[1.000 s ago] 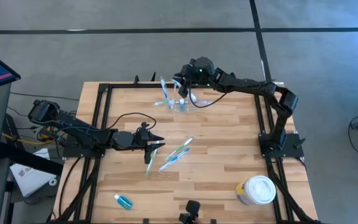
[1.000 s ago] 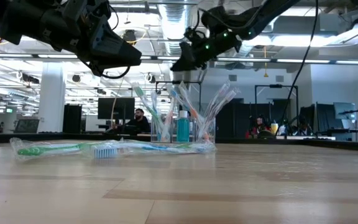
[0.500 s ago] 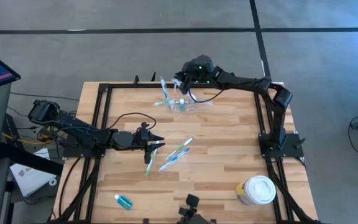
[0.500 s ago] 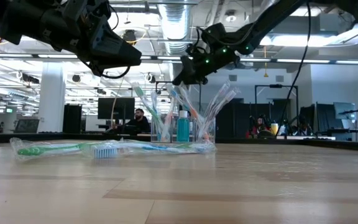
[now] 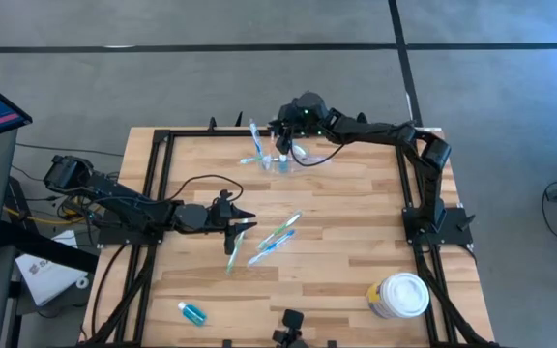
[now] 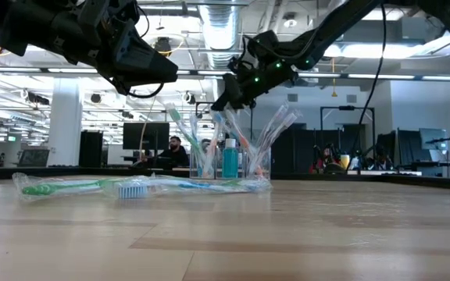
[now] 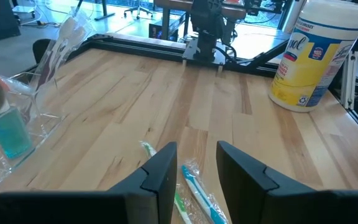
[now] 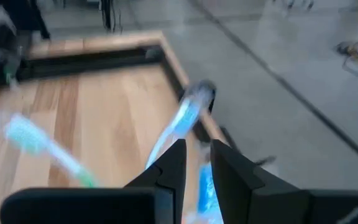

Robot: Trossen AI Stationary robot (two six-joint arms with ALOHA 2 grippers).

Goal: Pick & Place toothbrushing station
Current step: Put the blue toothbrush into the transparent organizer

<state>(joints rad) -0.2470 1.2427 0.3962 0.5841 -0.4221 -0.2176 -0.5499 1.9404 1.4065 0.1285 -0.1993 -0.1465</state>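
The clear toothbrushing station (image 5: 280, 162) stands near the table's far edge. Several toothbrushes and a teal bottle (image 6: 230, 160) stand upright in it. My right gripper (image 5: 280, 138) hangs just above it, its fingers part open, with a blue toothbrush (image 8: 180, 127) beyond them. A teal-headed brush (image 8: 27, 134) stands beside it. Left of the table's middle, my left gripper (image 5: 245, 220) is held open above the table and touches nothing. Below it, wrapped toothbrushes (image 5: 274, 237) lie flat on the wood. The blue toothbrush's handle (image 8: 204, 177) is behind one finger of my right gripper, outside the narrow gap between its two fingers. They come slanting down from the table's right, across the brush. The brush stands roughly upright, its upper end above the fingers. The fingers hide its lower end.
A white-lidded yellow tub (image 5: 401, 295) stands near the front right corner. A small blue bottle (image 5: 191, 311) lies near the front left. A black frame (image 5: 162, 145) runs round the table's edge. There is bare wood between the station and the loose brushes.
My right gripper has come down toward the station and drifted slightly toward the table's left edge. The gap between its fingers has stayed the same.
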